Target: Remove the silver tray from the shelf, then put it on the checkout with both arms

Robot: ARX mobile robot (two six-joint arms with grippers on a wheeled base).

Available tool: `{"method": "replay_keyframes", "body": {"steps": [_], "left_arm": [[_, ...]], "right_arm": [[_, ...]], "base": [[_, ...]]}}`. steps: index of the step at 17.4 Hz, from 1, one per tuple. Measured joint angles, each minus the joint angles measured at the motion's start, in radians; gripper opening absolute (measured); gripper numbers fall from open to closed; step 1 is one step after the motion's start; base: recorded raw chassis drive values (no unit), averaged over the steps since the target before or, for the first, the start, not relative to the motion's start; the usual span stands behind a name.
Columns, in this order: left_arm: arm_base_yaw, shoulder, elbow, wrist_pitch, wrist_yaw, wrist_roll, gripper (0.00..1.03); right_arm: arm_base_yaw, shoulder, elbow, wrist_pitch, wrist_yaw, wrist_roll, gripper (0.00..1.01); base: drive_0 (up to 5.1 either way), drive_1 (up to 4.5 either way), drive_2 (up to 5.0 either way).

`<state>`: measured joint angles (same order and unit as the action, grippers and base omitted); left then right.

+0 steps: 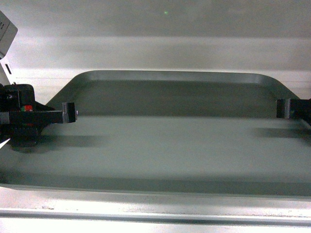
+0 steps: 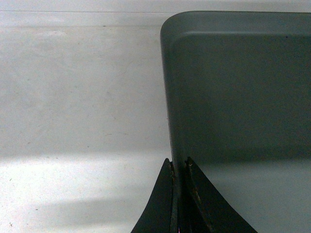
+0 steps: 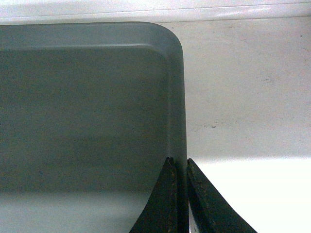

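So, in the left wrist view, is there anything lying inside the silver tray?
No, the silver tray shows only bare grey metal there, with the left gripper closed on its side rim.

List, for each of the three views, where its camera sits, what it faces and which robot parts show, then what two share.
Head: on the robot, slanting down at the silver tray on the shelf; both arms' tips show.
Left wrist: behind the left pincer, closed on the tray's left rim.
Right wrist: behind the right pincer, closed on its right rim.
Shared: both wrist views show a far tray corner.
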<state>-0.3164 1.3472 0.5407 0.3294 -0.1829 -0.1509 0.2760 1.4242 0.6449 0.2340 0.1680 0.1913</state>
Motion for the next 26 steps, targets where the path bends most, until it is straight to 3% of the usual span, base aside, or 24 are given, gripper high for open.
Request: {"method": "replay_keyframes", "body": {"steps": [22, 26], "left_arm": [[0.0, 0.0, 0.0, 0.011, 0.002, 0.0, 0.03], [0.0, 0.0, 0.0, 0.011, 0.002, 0.0, 0.03]], "right_arm": [[0.0, 0.0, 0.0, 0.013, 0.0, 0.007, 0.03], [0.0, 0.0, 0.0, 0.013, 0.0, 0.007, 0.03]], "base": [[0.0, 0.0, 0.0], [0.1, -2.44, 2.7]]}}
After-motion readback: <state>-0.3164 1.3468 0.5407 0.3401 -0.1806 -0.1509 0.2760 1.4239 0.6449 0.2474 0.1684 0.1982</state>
